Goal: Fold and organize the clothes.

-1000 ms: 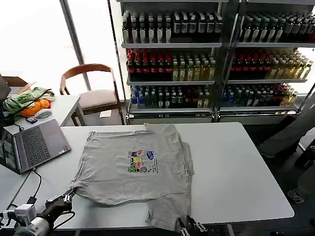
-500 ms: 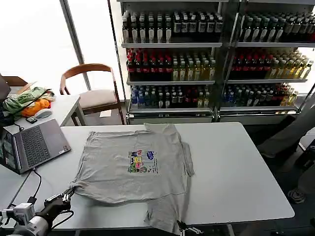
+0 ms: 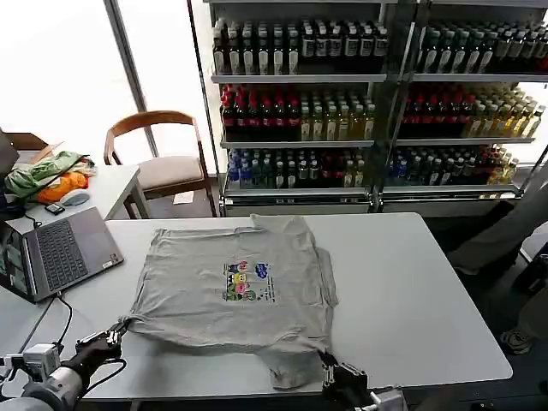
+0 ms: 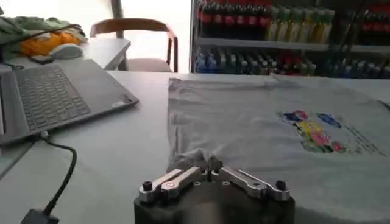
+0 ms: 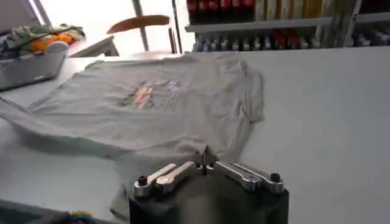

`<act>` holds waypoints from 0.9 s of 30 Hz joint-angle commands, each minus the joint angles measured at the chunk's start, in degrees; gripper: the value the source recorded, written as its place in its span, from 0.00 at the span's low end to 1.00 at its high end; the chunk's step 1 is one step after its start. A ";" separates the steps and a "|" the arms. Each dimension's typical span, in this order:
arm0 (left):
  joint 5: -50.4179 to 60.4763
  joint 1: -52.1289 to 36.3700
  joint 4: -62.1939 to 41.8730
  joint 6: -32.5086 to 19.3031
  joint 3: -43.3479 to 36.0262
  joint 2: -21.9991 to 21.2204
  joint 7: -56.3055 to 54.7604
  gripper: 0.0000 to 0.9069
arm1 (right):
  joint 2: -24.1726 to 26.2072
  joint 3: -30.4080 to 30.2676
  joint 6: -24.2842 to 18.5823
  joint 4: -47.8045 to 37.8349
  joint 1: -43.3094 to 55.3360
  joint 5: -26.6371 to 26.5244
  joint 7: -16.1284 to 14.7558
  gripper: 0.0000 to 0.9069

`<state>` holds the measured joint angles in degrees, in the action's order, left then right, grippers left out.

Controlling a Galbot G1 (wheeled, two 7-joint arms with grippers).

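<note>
Head view: we've got both grippers, left gripper point(image 3: 114, 334) and right gripper point(image 3: 328, 366), pinched shut on a shirt point(image 3: 235, 287) hem corner and the near sleeve, respectively; nothing's properly folded yet.

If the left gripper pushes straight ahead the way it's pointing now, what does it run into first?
The left gripper is shut on the grey shirt at its near corner, so it would push that cloth ahead of it across the table. Beyond that, probably the shirt's print.
</note>
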<state>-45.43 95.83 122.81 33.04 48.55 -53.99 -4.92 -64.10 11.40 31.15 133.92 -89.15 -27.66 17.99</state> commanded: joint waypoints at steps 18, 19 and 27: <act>-5.28 -16.27 -12.19 0.06 -6.86 9.19 0.41 0.00 | -4.24 -2.88 0.67 -15.20 27.98 -5.77 1.17 0.00; -5.63 -18.61 -13.31 0.06 -8.21 9.46 0.48 0.00 | -4.68 -3.41 0.67 -16.74 29.67 -5.70 1.10 0.00; -5.22 -29.63 -22.00 0.05 -17.11 8.50 0.64 0.00 | -7.37 -6.96 -0.01 -28.43 38.81 -4.18 -0.44 0.00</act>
<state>-50.18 76.16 108.21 33.09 37.92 -46.71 -4.36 -70.13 5.96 31.43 113.34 -58.50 -31.43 17.62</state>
